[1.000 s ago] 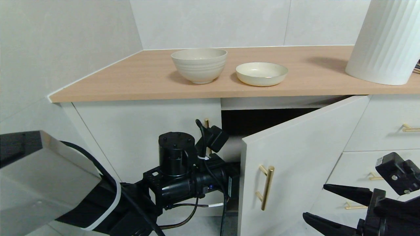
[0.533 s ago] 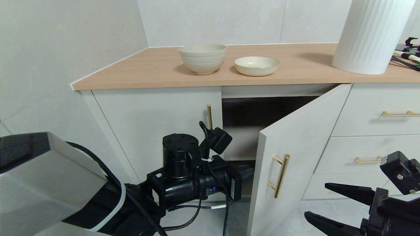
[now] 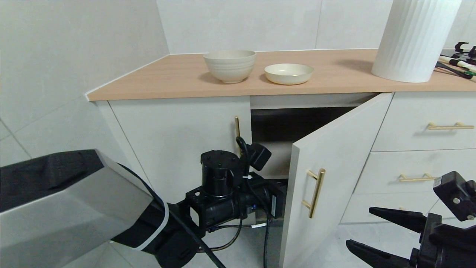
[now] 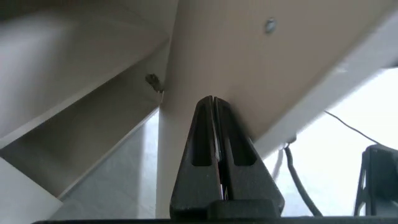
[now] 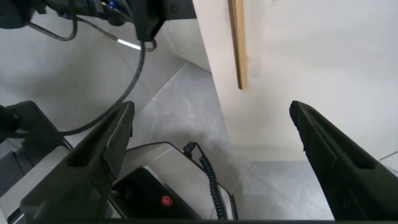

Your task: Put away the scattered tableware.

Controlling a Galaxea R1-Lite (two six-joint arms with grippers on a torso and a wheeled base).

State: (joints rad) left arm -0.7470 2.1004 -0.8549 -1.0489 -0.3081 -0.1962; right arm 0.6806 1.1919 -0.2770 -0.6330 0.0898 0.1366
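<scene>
A cream ribbed bowl [image 3: 230, 65] and a shallow cream dish [image 3: 289, 73] stand side by side on the wooden countertop [image 3: 167, 80]. Below them the cabinet's right door [image 3: 331, 156] is swung open, showing a dark inside. My left gripper [image 4: 213, 101] is shut with nothing in it, its tip against the inner side of that door low down; in the head view its wrist [image 3: 223, 178] sits at the opening. My right gripper [image 3: 359, 227] hangs open low on the right, in front of the door's gold handle [image 5: 236, 43].
A tall white ribbed container [image 3: 414, 41] stands on the counter's right, with utensils [image 3: 459, 61] beyond it. Drawers with gold handles [image 3: 450, 126] are right of the open door. The left cabinet door [image 3: 178, 141] is closed. Tiled floor lies below.
The head camera has drawn back from the cabinet. My left arm has shifted right, toward the opening behind the door's edge. The right gripper stays open and low.
</scene>
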